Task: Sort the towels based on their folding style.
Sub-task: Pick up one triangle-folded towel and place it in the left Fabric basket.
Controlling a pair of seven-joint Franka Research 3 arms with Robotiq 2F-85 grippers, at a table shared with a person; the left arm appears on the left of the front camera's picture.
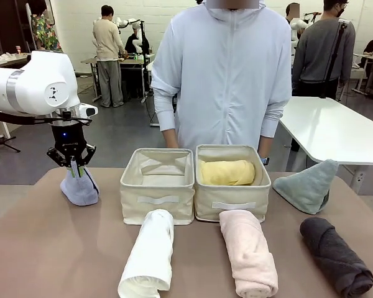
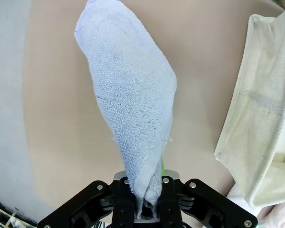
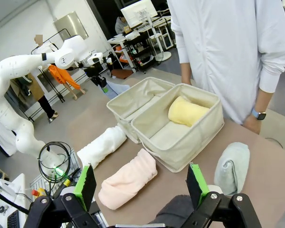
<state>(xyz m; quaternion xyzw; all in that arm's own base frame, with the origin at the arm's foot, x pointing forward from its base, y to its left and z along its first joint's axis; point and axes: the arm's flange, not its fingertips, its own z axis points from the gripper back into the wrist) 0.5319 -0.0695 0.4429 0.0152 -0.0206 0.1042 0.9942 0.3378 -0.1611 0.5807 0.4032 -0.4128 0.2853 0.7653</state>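
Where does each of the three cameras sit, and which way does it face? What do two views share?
Front view: between the arms, facing the person across the table; the left arm shows.
Left wrist view: on the left wrist, facing down; the left fingers shut on the lavender-blue towel.
Right wrist view: on the right wrist, facing the bins and left arm; the right fingers stand open.
Shared: front and right wrist views show the yellow towel.

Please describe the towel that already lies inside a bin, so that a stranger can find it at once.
On the table, in front of the person, two beige bins stand side by side. Look into the bin on the robot's right: a yellow towel lies there, rolled up. It alone is yellow, and it alone is inside a bin.
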